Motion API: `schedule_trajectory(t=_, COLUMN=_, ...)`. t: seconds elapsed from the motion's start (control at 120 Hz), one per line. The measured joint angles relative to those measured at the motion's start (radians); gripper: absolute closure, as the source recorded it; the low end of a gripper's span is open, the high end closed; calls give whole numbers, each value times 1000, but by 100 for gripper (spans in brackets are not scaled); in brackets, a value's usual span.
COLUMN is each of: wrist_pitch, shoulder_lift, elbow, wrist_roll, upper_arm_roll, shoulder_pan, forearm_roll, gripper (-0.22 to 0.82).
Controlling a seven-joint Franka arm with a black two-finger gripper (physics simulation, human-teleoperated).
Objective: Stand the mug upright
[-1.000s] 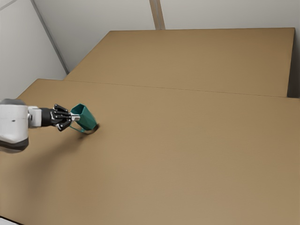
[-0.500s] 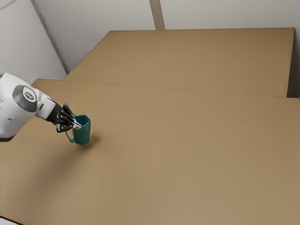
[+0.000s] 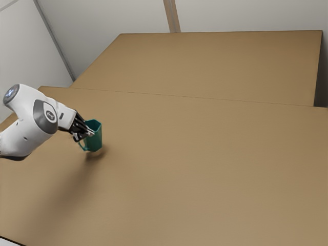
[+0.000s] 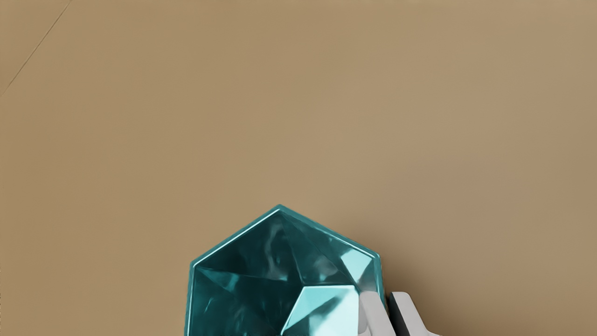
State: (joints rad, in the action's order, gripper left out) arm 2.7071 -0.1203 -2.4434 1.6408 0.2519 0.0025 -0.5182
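Across the brown table, the white arm is reaching farther toward the exterior view's right than a moment ago, carrying the teal mug slightly that way; the mug, leaning earlier, is now staying upright, though I can't tell whether its base is touching the table; the black gripper is pinching its wall, one finger inside, one outside.
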Motion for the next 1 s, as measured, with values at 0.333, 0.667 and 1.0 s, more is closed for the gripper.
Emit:
schedule_trajectory(t=0.333, wrist_pitch=82, shoulder_lift=28, elbow=13, wrist_roll=-86, upper_arm_roll=-23, shoulder_pan=-105, forearm_roll=-150, gripper=79)
schedule_trajectory(t=0.667, wrist_pitch=107, shoulder_lift=33, elbow=-2, wrist_roll=-136, upper_arm_roll=-25, shoulder_pan=-193, forearm_roll=-313, gripper=79)
schedule_trajectory(t=1.0, wrist_pitch=107, shoulder_lift=48, elbow=-10, wrist_roll=-166, upper_arm_roll=-56, shoulder_pan=-204, forearm_roll=-386, gripper=55)
